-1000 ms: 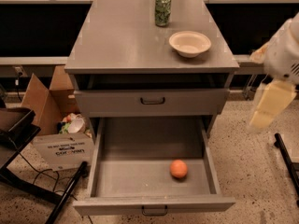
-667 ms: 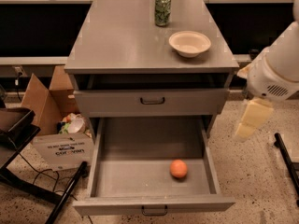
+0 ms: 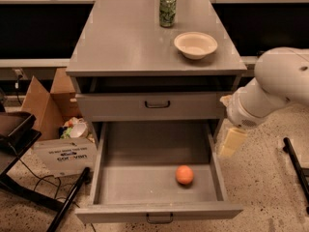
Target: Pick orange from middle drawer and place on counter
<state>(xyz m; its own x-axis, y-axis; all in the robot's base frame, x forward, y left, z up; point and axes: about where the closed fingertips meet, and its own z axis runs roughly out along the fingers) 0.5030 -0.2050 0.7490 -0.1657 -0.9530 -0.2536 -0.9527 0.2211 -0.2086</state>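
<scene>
- Camera view: the orange (image 3: 184,175) sits on the open middle drawer's (image 3: 140,185) floor, right of centre, near the front.
- The gripper (image 3: 231,142) hangs just outside the drawer's right wall; the orange lies inward and lower.
- The gripper is spread open.

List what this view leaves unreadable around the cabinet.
Camera view only:
- The end effector, right of the middle drawer: its arm runs off the right edge.
- The slot under the counter: shadowed, contents hidden.
- The green can: label blurred.
- The orange: underside hidden.
</scene>
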